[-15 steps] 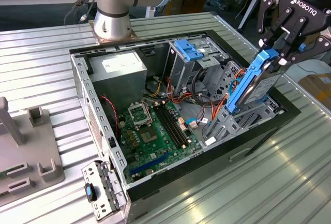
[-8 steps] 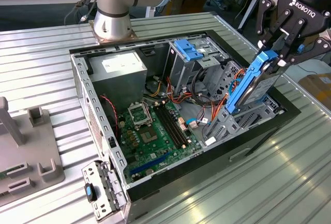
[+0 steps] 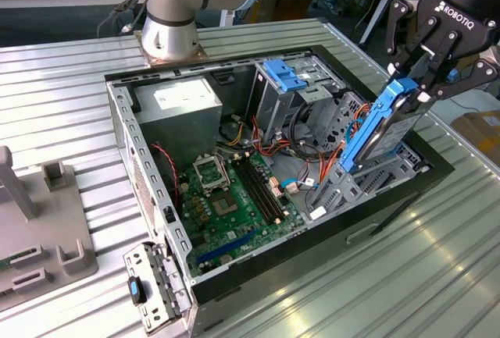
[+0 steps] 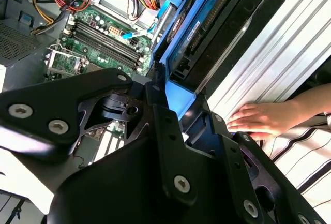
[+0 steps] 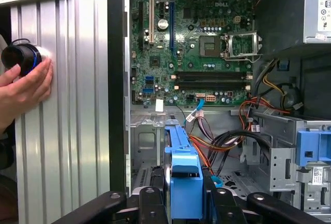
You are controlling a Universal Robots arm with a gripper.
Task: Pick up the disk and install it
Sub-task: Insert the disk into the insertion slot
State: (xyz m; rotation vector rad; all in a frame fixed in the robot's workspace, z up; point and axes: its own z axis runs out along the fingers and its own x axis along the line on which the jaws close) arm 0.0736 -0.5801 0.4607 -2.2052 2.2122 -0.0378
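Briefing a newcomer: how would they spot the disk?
Find the open black computer case. At the exterior view's right, a black gripper holds the dark-grey disk, blue-framed and tilted on edge. The ribbed blue flap nearby is ungripped.

Case (image 3: 156, 221) on tabletop (image 3: 437, 275), arm base (image 3: 168, 37) behind; disk (image 3: 387, 127) in end effector (image 3: 426, 88) over case at exterior view's right; fixture (image 3: 39, 229) at exterior view's left.

Blue-framed dark-grey disk (image 3: 383, 127), steeply tilted on edge, lower end perhaps inside drive bay (image 3: 344, 190)
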